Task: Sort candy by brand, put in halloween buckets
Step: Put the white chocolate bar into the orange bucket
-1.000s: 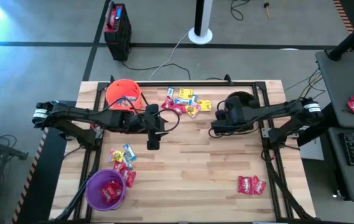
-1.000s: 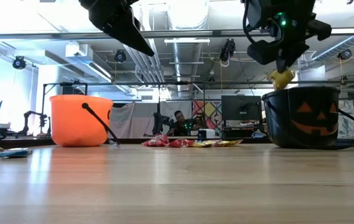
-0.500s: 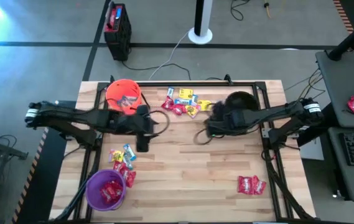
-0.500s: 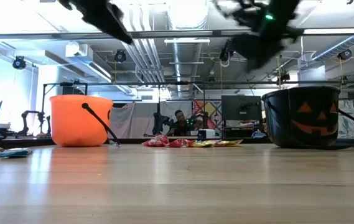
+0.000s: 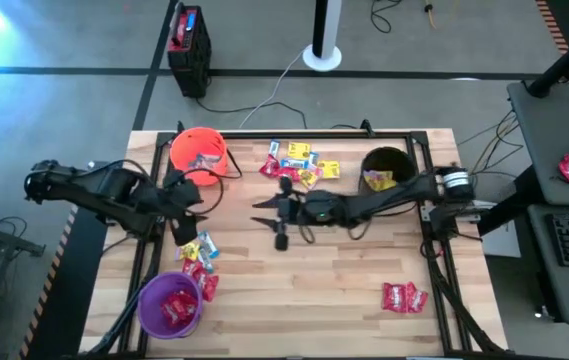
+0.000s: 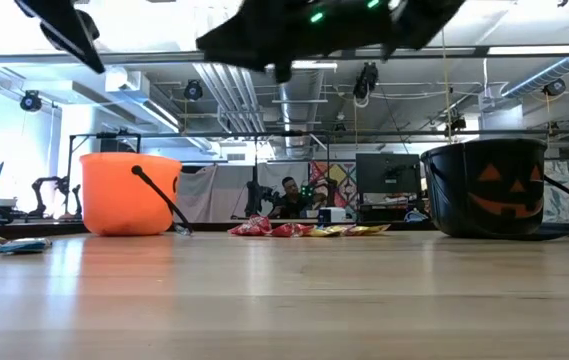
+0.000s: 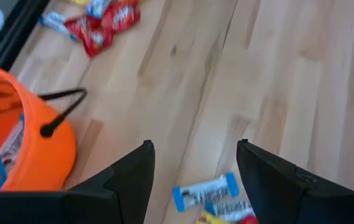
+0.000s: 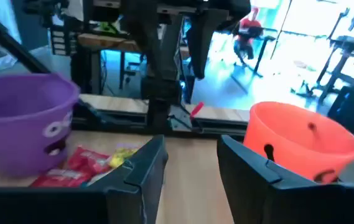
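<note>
Two dark robot arms reach over a pale wooden slatted table strewn with small wrapped candies. The right gripper hangs above the middle of the table, just in front of the far-edge cluster of red, yellow and blue-and-white packets; its two dark fingers stand apart with nothing between them, facing the translucent purple plastic pail and the round orange plastic pail. The left gripper hovers beside the orange pail, above a second small pile of red, yellow and blue-and-white packets; its fingers are spread wide and empty, with a blue-and-white packet lying on the boards below them. The orange pail holds a few wrapped pieces, the purple pail at the near left corner holds red packets, and the black plastic pail with an orange jack-o'-lantern face, standing at the far right of the table, holds yellow ones. Two more red packets lie by themselves near the front right corner.
</note>
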